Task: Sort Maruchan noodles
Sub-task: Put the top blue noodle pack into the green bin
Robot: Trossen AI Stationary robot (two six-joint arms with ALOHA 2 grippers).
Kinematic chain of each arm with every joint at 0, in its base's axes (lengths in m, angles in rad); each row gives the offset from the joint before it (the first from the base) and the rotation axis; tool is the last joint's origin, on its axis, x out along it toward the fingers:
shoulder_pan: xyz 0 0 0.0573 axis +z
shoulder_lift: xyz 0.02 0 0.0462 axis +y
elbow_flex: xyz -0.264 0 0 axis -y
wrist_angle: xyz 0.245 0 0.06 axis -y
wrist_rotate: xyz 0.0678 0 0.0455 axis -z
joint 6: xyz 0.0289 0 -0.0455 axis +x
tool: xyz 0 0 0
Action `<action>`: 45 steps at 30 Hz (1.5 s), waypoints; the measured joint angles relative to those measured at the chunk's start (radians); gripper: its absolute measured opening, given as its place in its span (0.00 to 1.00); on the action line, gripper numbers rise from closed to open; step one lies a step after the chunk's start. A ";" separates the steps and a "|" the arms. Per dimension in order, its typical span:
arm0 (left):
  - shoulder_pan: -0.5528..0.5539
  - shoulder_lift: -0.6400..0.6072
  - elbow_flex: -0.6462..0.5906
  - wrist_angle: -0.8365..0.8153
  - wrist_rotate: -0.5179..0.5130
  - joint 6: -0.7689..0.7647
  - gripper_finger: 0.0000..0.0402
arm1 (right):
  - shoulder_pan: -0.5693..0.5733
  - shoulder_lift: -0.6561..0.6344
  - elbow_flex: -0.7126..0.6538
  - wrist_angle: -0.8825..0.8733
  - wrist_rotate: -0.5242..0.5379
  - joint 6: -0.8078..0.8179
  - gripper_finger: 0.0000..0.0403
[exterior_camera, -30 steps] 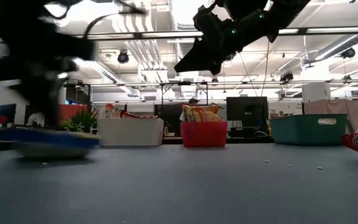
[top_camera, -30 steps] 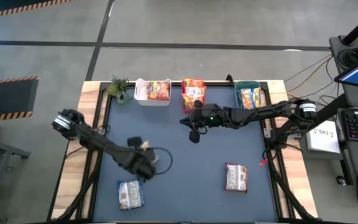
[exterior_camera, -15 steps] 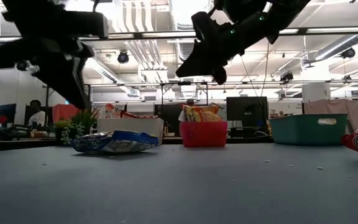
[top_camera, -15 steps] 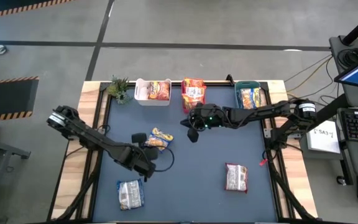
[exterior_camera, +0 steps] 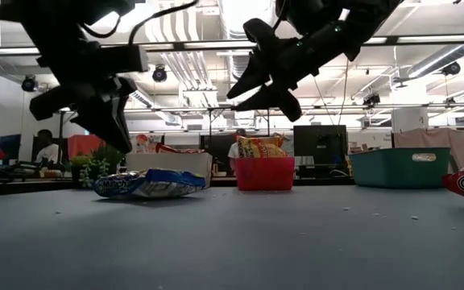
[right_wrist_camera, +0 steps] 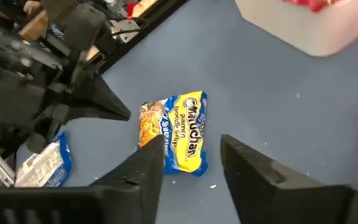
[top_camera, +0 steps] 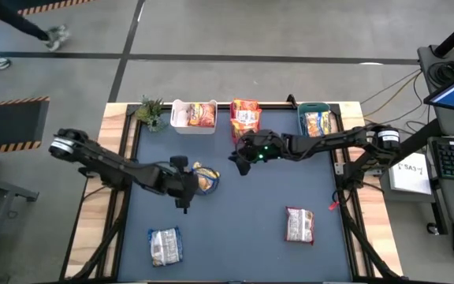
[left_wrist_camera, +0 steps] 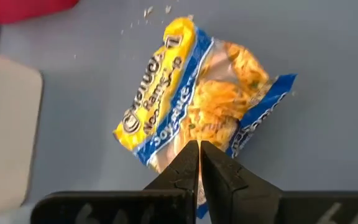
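Overhead, much of the left gripper (top_camera: 186,192) is lost against the dark mat, and the blue-and-yellow noodle packet (top_camera: 205,179) just beside it at three o'clock shows only partly past the arm. Up close the packet (left_wrist_camera: 199,112) is crinkly plastic, yellow at one end with blue bands and clear film over the orange noodle block. The left gripper's dark tapered fingers (left_wrist_camera: 182,171) are pressed together, holding nothing, their tips hanging over the packet's near edge; whether they touch it is unclear.

The right gripper (top_camera: 241,162) hovers near the table's centre, toward twelve o'clock, its fingers (right_wrist_camera: 143,168) parted and empty.

A silvery-white packet (top_camera: 165,245) lies flat at seven o'clock, a red-and-silver packet (top_camera: 299,224) at four o'clock. Along the far edge, a white bin (top_camera: 182,125), a pink bin (exterior_camera: 262,174) and a teal bin (top_camera: 303,121) each hold packets, probably several, their labels too small to read.
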 joint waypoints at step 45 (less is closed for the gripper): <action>0.076 -0.219 -0.363 0.413 0.114 -0.118 0.00 | -0.017 0.302 0.000 0.232 -0.211 0.225 0.70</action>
